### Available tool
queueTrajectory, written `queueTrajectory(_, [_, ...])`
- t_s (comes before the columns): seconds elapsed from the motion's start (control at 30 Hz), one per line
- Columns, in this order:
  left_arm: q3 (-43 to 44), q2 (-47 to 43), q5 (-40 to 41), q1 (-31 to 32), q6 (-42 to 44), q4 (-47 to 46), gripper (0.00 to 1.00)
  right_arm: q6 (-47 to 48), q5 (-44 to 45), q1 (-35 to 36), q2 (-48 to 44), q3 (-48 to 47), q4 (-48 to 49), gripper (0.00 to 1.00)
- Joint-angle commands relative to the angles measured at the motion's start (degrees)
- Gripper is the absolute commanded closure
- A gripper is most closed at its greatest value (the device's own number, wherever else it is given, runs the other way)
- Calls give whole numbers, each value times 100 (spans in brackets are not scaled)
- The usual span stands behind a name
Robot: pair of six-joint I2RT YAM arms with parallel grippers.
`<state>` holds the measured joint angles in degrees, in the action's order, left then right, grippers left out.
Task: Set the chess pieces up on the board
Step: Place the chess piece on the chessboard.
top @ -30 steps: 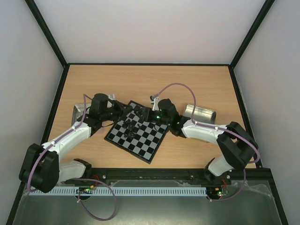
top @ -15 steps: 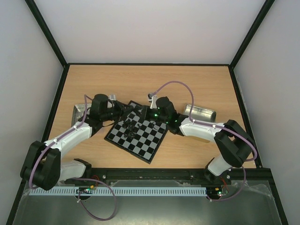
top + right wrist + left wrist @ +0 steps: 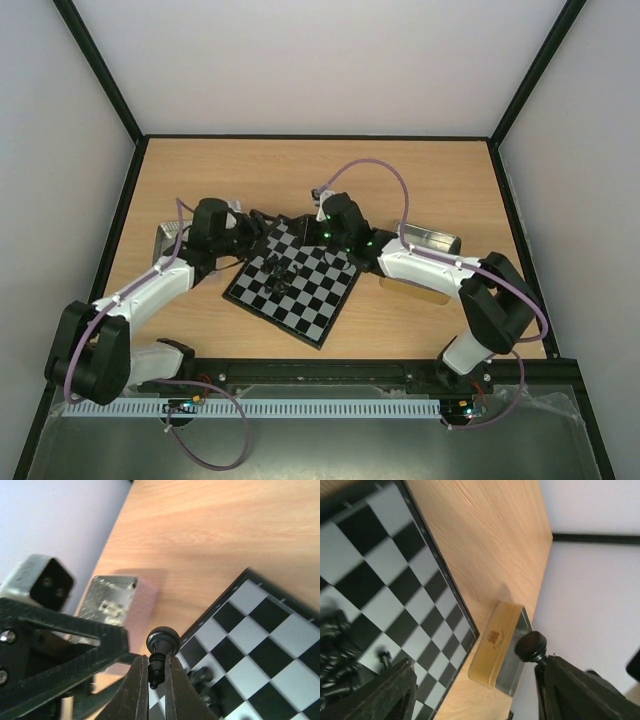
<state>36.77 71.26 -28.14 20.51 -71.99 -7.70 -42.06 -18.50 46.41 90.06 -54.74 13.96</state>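
Observation:
The board (image 3: 310, 300) lies tilted at the table's middle, with a cluster of black chess pieces (image 3: 278, 270) on its left part. Both grippers meet over its far corner. My right gripper (image 3: 156, 660) is shut on the stem of a black pawn (image 3: 162, 641), round base pointing outward, above the board's edge (image 3: 235, 587). My left gripper (image 3: 476, 665) is open, with nothing between its fingers (image 3: 390, 690). That pawn (image 3: 530, 646) shows right by the tip of its right finger. In the top view the left gripper (image 3: 262, 224) and the right gripper (image 3: 302, 228) almost touch.
A metal tray (image 3: 168, 240) holding small pieces stands left of the board, behind the left arm. A second metal tray (image 3: 428, 238) stands at the right, with a wooden lid (image 3: 415, 290) in front of it. More pieces (image 3: 202, 682) stand on the board below the right gripper.
The right gripper has shut on the pawn and the left gripper has opened off it. Both grippers have shifted slightly toward the board's far corner.

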Motion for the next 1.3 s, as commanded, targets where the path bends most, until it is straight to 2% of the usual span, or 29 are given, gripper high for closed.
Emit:
queueTrajectory(0.0, [457, -104, 740, -364, 1380, 1080, 27, 790, 1051, -22, 271, -779, -1702, 98])
queueTrajectory(0.13, [931, -254, 1490, -677, 2604, 1917, 25, 1310, 1550, -24, 872, -1552, -2997, 98])
queueTrajectory(0.33, [1756, -524, 2558, -707, 4012, 3011, 23, 1592, 1869, -25, 1857, -2687, -3881, 98])
queueTrajectory(0.47, [1777, -767, 2885, -707, 4506, 3019, 22, 1694, 1817, -22, 2376, -3258, -4390, 98])
queueTrajectory(0.83, [1511, -711, 2876, -707, 4673, 2839, 22, 1684, 2001, -22, 3107, -4139, -5310, 98])
queueTrajectory(1.17, [1464, -704, 2733, -707, 4659, 2801, 22, 1663, 1788, -23, 3338, -4226, -5323, 98])
queueTrajectory(1.23, [1469, -693, 2728, -707, 4659, 2814, 22, 1637, 1789, -25, 3346, -4235, -5331, 96])
queueTrajectory(1.27, [1469, -680, 2726, -709, 4659, 2816, 22, 1613, 1810, -19, 3337, -4245, -5339, 91])
